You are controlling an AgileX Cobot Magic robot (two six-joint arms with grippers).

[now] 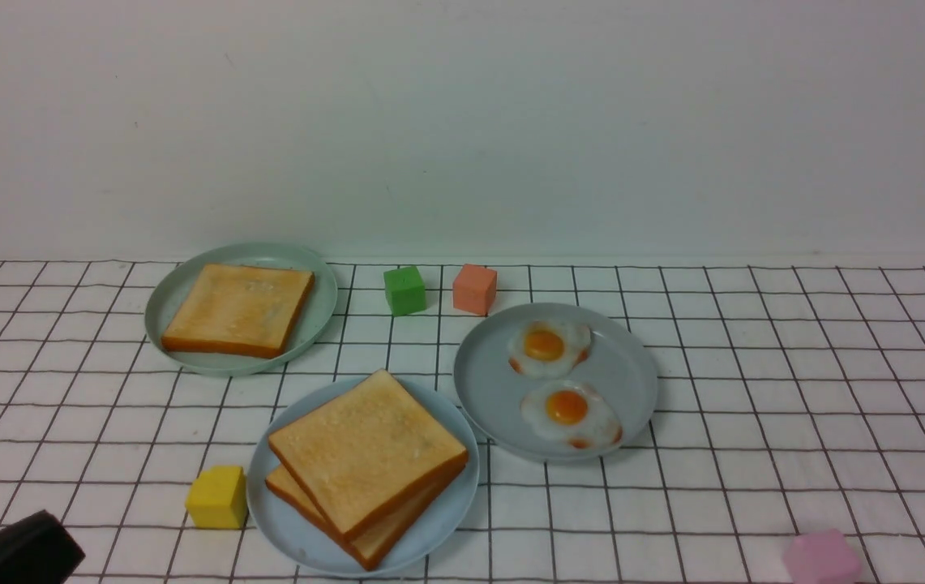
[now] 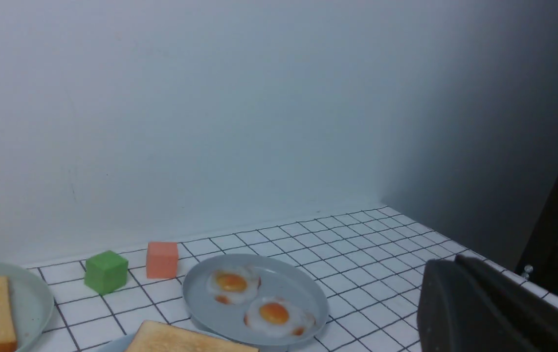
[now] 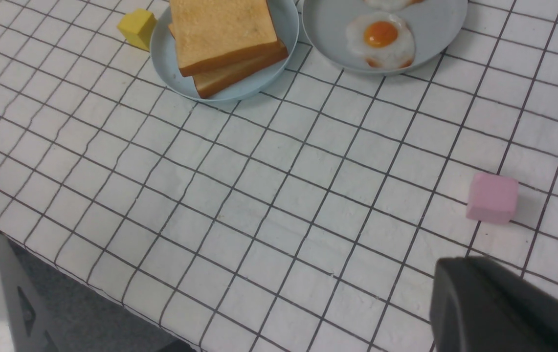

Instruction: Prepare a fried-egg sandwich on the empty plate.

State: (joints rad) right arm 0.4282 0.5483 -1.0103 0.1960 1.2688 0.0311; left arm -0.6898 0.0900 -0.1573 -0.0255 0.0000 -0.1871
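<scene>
The blue plate point(image 1: 442, 526) is the one for the sandwich, & it is not empty. Two toast slices point(image 1: 365, 446) lie on it, one on top of the other. The top one is turned a bit, so a corner of the bottom one sticks out. I can't see any egg between them: no white, no yolk at the edges. It may be hidden inside, can't tell.

Just to the R of the blue plate & a bit further back is the grey plate point(image 1: 494, 389) w/ two eggs point(image 1: 547, 347) on it, both lying flat. Behind the blue plate & to its L is the green plate point(image 1: 320, 284) w/ one toast point(image 1: 237, 308). A yellow block point(image 1: 217, 496) sits just beside the blue plate on its L.

The L gripper point(image 1: 24, 551) is high up, to the L of the blue plate, past the yellow block. It touches nothing; fingers pressed together, nothing in them. The R gripper point(image 3: 484, 298) is well away from the blue plate on its R, near a pink block point(image 3: 492, 198). Its fingers are pressed together too, w/ nothing in them.

My guess: bread part is done. If an egg is inside, the job is prob. finished. If not, someone must lift the top slice, put an egg in, & close it.
</scene>
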